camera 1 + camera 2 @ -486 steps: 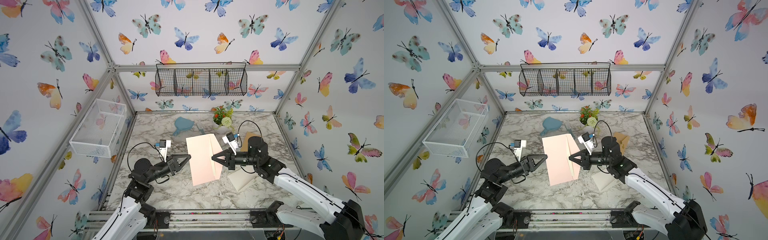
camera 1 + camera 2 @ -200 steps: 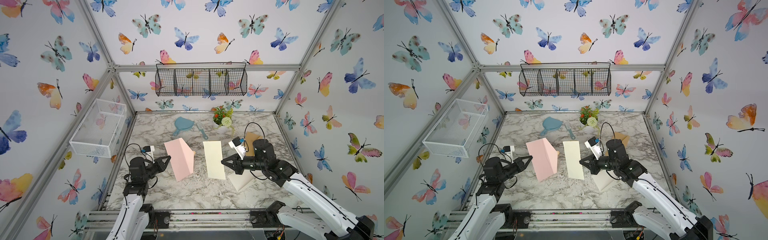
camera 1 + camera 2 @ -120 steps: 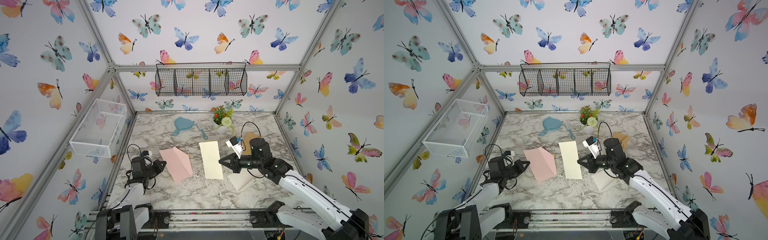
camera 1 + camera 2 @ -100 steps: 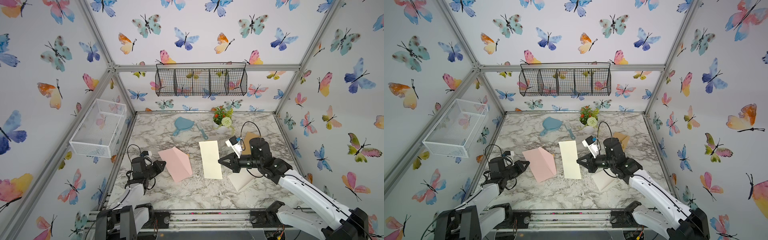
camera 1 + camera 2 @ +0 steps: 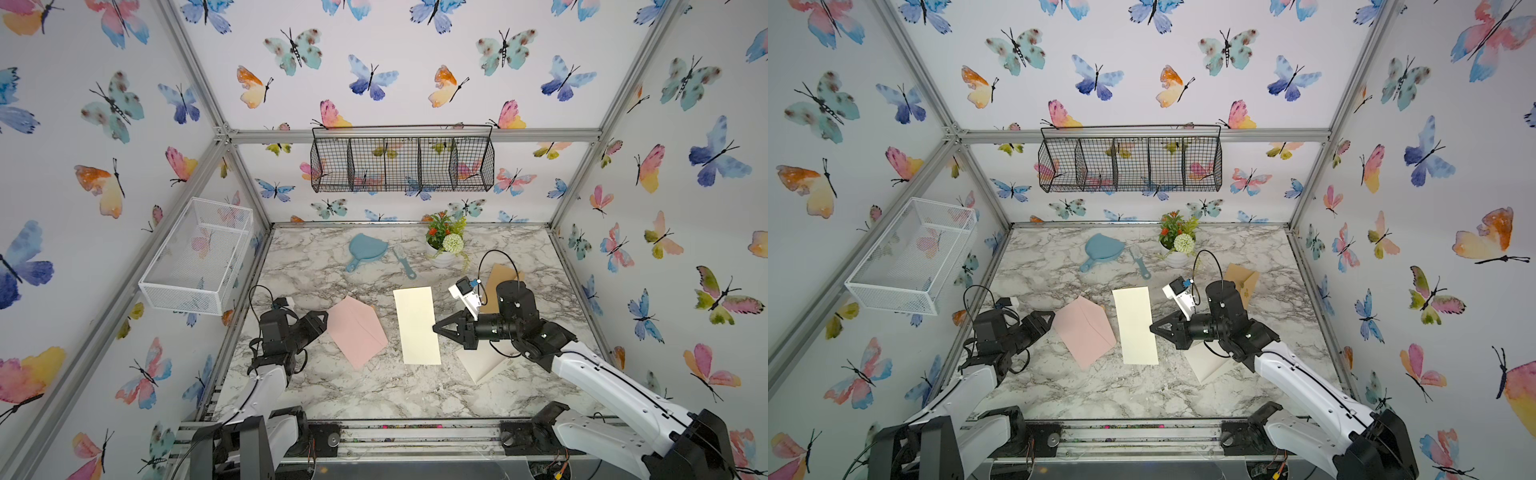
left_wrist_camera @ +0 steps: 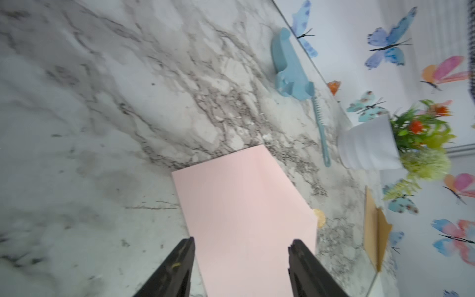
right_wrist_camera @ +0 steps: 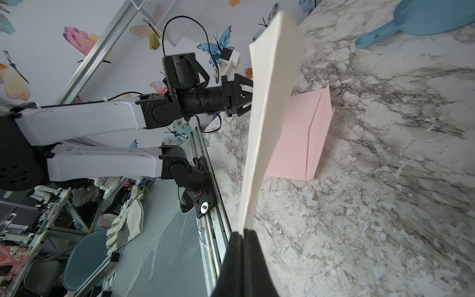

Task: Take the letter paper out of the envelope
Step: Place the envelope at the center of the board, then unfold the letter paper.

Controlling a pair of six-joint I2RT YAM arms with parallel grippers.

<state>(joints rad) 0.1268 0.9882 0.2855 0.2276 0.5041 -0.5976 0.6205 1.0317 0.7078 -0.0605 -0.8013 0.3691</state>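
The letter paper (image 5: 417, 326) (image 5: 1136, 326) is fully out of the envelope (image 5: 356, 330) (image 5: 1084, 330); in both top views it is a long cream sheet just beside the pink envelope, with a strip of marble tabletop (image 5: 374, 390) showing between them; the right claw (image 5: 436, 328) (image 5: 1153, 327) is clamped on the middle of the sheet's long edge nearest the right arm; in the right wrist view the claw (image 7: 244, 234) has its fingers pressed together on the paper (image 7: 270, 115), which stands out from them nearly edge-on above the tabletop, with the envelope (image 7: 300, 138) lying flat beyond it; the left claw (image 5: 322, 322) (image 5: 1048, 320) sits low at the envelope's corner nearest the left arm; in the left wrist view its two dark fingers stand apart (image 6: 241, 241), the pink envelope (image 6: 244, 218) showing between them, and nothing is gripped; whether the tips touch the envelope cannot be told; toward the back of the tabletop lie a blue dustpan (image 5: 365, 249) and a small brush (image 5: 405, 262), with a potted plant (image 5: 446, 245) beside them; a brown envelope (image 5: 500, 282) lies behind the right arm and a white envelope (image 5: 482, 365) lies partly under it.
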